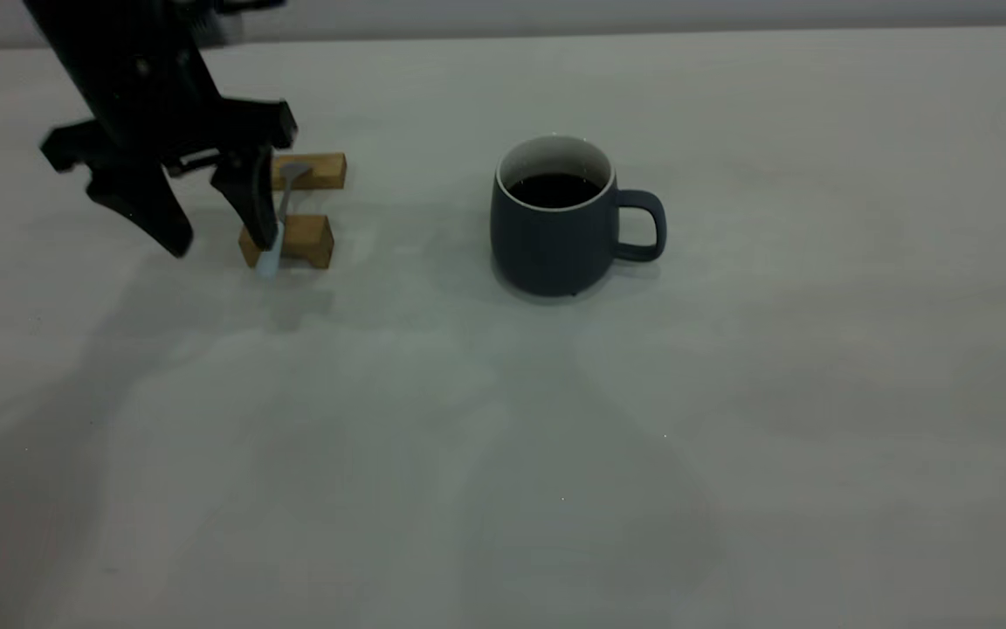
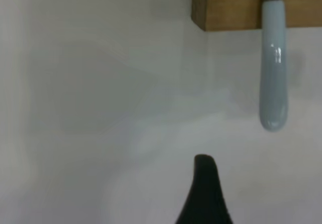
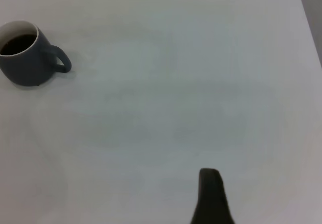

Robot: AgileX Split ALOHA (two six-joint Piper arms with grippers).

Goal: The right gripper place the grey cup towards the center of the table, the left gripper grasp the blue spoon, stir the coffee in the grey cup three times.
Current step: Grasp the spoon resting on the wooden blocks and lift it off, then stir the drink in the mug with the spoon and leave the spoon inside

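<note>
We see the left gripper [image 1: 217,234] down at the far left of the table [image 1: 730,393], fingers spread wide apart, holding nothing. The spoon [image 1: 277,220] lies across two wooden blocks [image 1: 302,205], just at the inner finger [image 1: 251,196] of this claw; its pale blue handle end overhangs the nearer block toward us. From the left wrist view we get the handle [image 2: 274,78] jutting past a block [image 2: 241,5], with one fingertip [image 2: 205,183] near it but apart, not touching.

The cup [image 1: 555,223] stands upright well off to the right of that claw, near mid-table, handle pointing away from the claw. Coffee [image 1: 554,190] is inside, dark.

Right gripper: out of the exterior view. In its wrist view we see only one dark fingertip [image 3: 211,196], so we cannot tell its opening. The cup [image 3: 26,53] sits well away from it.
</note>
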